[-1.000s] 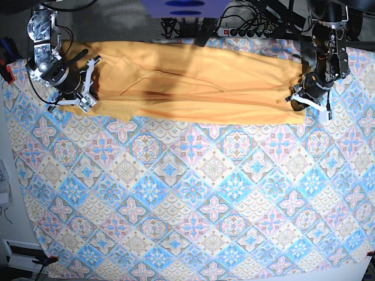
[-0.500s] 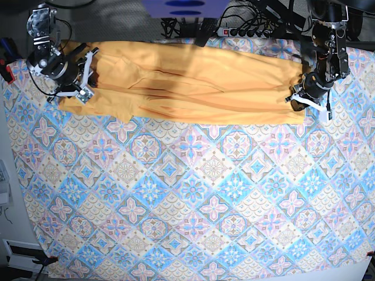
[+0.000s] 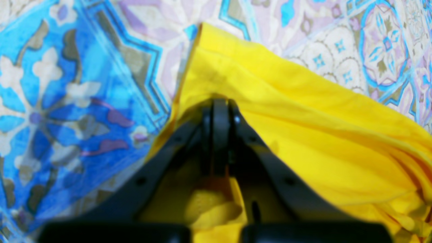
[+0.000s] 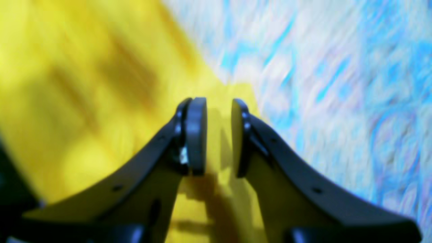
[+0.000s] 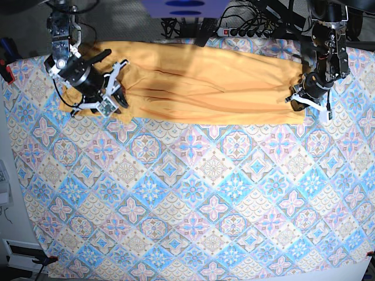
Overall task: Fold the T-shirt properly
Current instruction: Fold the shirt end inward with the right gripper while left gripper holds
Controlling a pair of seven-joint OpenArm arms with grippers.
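Note:
The T-shirt (image 5: pixel 199 82) lies as a long yellow-orange band across the far side of the table, creased along its length. At its right end my left gripper (image 5: pixel 299 100) is shut on the fabric. In the left wrist view the jaws (image 3: pixel 219 104) are pressed together on a fold of the T-shirt (image 3: pixel 303 135). My right gripper (image 5: pixel 116 88) hovers over the shirt's left part. The blurred right wrist view shows the right gripper (image 4: pixel 218 111) open by a narrow gap, with nothing between the fingers and the T-shirt (image 4: pixel 84 84) beneath.
The blue-pink patterned tablecloth (image 5: pixel 187 193) covers the whole table in front of the shirt. A power strip with cables (image 5: pixel 246 29) runs behind the back edge. A red clamp (image 5: pixel 7 73) sits at the left edge.
My right gripper has let go of the shirt's left end, opened slightly and moved to the right over the fabric. The left arm has stayed still, keeping its grip.

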